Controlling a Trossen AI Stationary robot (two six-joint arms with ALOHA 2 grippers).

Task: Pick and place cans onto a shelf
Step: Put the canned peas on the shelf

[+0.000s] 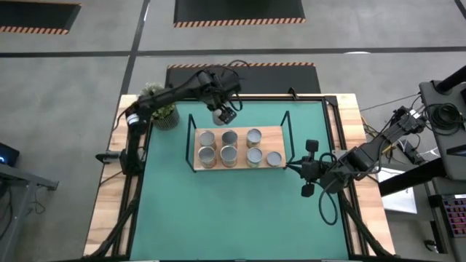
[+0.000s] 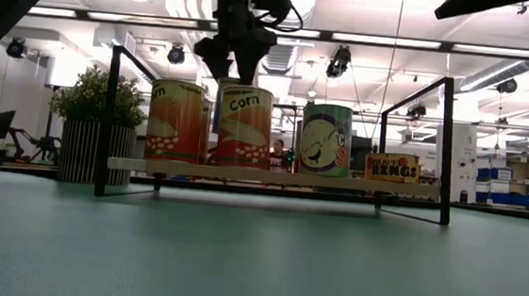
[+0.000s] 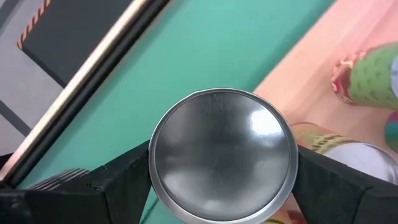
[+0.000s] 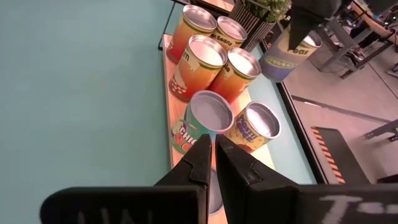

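Partly hidden under the left end effector [image 1: 222, 113], the eighth can [image 3: 222, 154] shows only its round shiny top in the left wrist view, clamped between the two dark fingers [image 3: 127, 180], which stand wide on either side of it. From above it hangs over the far edge of the shelf [image 1: 280, 132], left of the middle, and from the right wrist view it is clear of the board, its axis roughly upright. Seven more cans stand upright on the light-brown board: three in the far row, four in the near row, the rightmost one [image 1: 274, 158] shorter than the others. From table height only four labels can be told, two reading "Corn" [image 2: 243, 126]; the rest hide behind them. One potted plant [image 1: 162, 110] sits at the far left of the green table [image 1: 240, 211]. Beyond the shelf's right end the right end effector [image 1: 291, 168] waits with its fingers pressed together, holding nothing.
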